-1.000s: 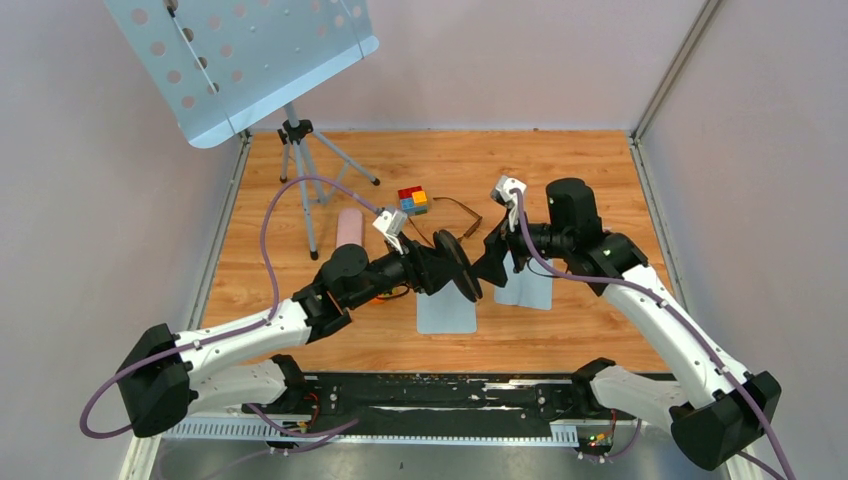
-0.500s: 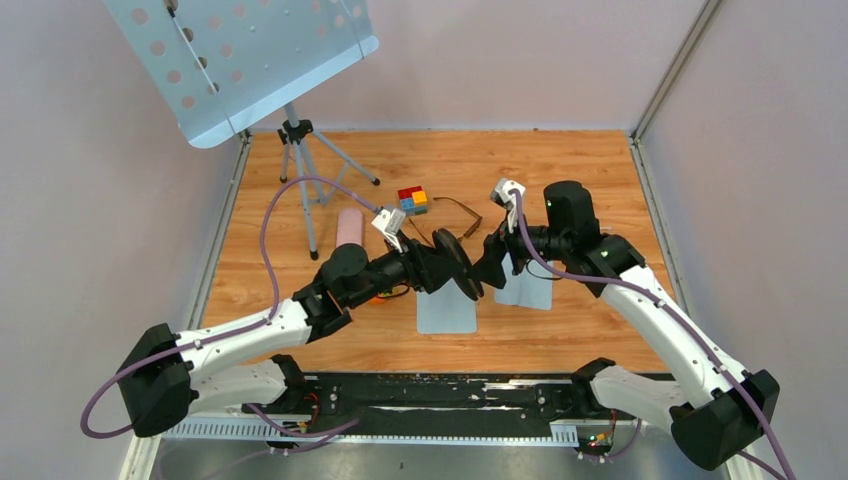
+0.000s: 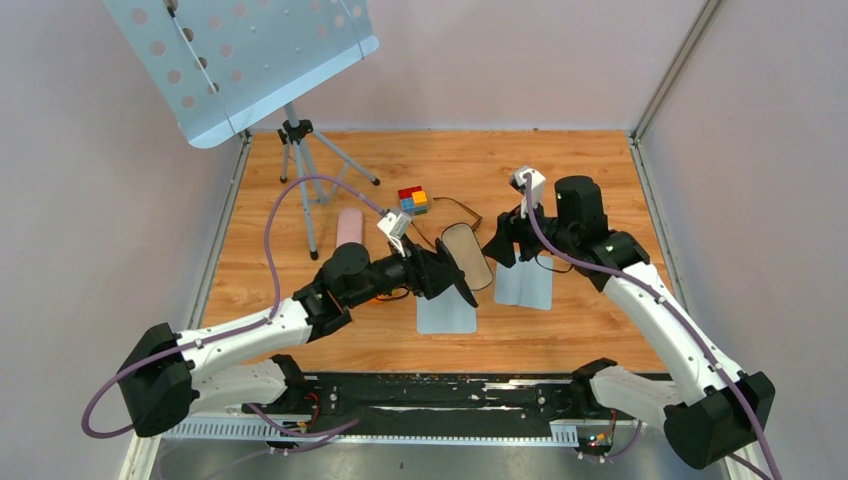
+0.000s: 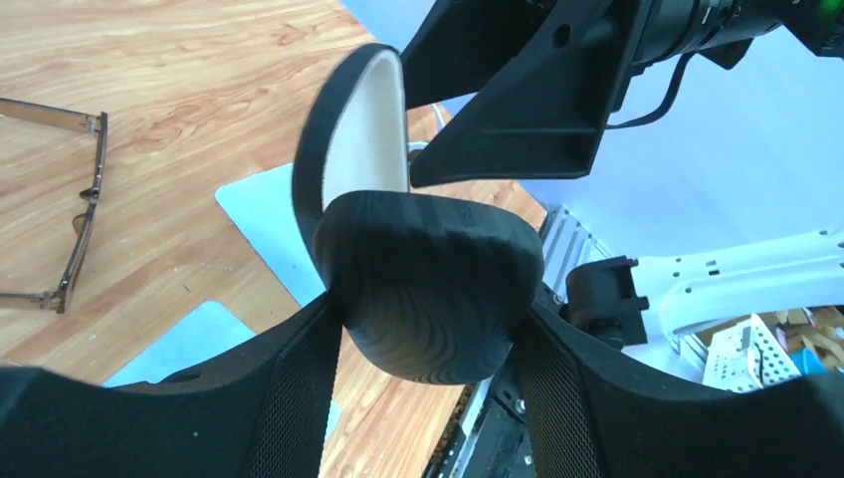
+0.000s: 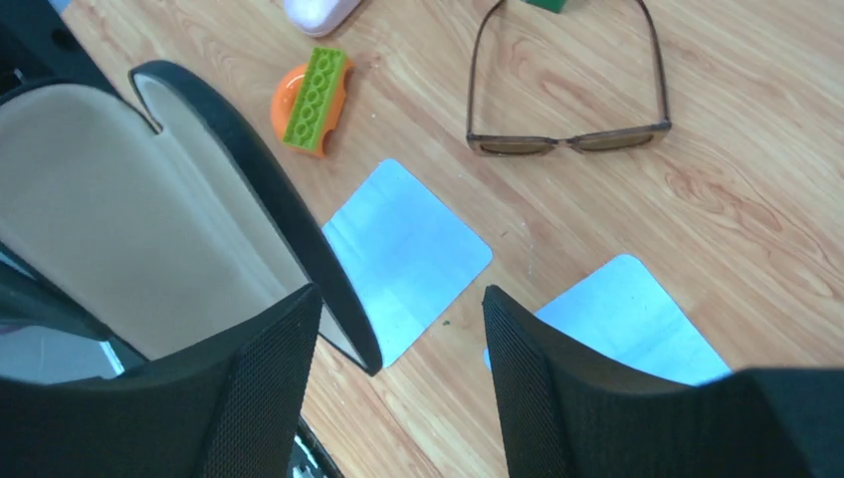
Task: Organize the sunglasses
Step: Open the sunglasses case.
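The sunglasses [image 3: 457, 211], thin brown frame with tinted lenses, lie open on the wood behind the grippers. They also show in the right wrist view [image 5: 569, 140] and the left wrist view [image 4: 72, 249]. My left gripper [image 3: 441, 272] is shut on the black glasses case [image 3: 466, 257] and holds it above the table. The case's lid stands open, showing its beige lining [image 5: 109, 214]. My right gripper [image 3: 498, 247] is open and empty, just right of the open case and not touching it.
Two light-blue cloths [image 3: 447, 311] [image 3: 526, 286] lie flat under the grippers. A pink case [image 3: 349, 227], a coloured block cube [image 3: 413, 200] and an orange piece with a green brick [image 5: 311, 100] lie nearby. A music stand [image 3: 298, 140] stands back left.
The black case has gone from closed to open, its beige lining now facing up. My right gripper has partly closed and moved slightly to the right.
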`<move>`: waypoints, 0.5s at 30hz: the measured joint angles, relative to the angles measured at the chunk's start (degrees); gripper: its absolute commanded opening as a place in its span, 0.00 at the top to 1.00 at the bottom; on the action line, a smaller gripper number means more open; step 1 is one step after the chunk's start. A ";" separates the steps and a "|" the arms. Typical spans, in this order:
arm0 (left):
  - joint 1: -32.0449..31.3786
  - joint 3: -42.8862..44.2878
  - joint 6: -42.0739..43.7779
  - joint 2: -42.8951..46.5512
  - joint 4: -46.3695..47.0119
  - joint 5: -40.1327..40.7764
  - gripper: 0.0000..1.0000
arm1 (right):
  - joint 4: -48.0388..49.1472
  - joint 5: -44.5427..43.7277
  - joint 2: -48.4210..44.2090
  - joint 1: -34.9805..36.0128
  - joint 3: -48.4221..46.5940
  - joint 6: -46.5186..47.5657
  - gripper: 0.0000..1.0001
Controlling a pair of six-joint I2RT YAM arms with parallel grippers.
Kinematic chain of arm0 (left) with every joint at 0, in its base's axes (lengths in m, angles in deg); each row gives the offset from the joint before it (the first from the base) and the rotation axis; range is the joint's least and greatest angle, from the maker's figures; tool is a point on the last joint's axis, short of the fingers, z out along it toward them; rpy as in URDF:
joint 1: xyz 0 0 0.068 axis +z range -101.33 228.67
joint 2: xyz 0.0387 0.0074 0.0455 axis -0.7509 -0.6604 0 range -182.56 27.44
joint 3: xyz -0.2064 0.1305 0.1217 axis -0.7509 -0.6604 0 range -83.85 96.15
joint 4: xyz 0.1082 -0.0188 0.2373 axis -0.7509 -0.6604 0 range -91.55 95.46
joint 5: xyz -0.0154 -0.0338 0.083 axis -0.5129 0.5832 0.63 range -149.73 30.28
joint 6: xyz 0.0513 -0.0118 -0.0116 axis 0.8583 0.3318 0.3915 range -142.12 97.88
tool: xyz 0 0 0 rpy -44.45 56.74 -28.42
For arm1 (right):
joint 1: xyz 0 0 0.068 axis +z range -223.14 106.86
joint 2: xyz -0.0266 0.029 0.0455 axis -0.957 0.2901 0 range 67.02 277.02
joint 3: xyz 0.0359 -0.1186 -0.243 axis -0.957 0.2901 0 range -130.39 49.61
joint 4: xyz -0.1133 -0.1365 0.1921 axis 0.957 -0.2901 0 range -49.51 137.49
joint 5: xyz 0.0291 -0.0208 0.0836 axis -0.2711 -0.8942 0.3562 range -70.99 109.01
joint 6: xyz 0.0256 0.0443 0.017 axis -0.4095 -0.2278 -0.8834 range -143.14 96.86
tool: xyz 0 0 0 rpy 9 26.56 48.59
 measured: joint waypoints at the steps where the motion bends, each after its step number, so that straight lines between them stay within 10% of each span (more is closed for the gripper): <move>1: -0.13 -0.02 0.02 0.00 0.07 -1.64 1.00 | 0.24 -0.61 0.15 -0.68 0.00 -0.22 0.35; 15: -0.31 -3.45 -1.60 0.85 5.88 -6.36 1.00 | 2.97 10.32 -0.04 -3.08 0.66 2.19 0.34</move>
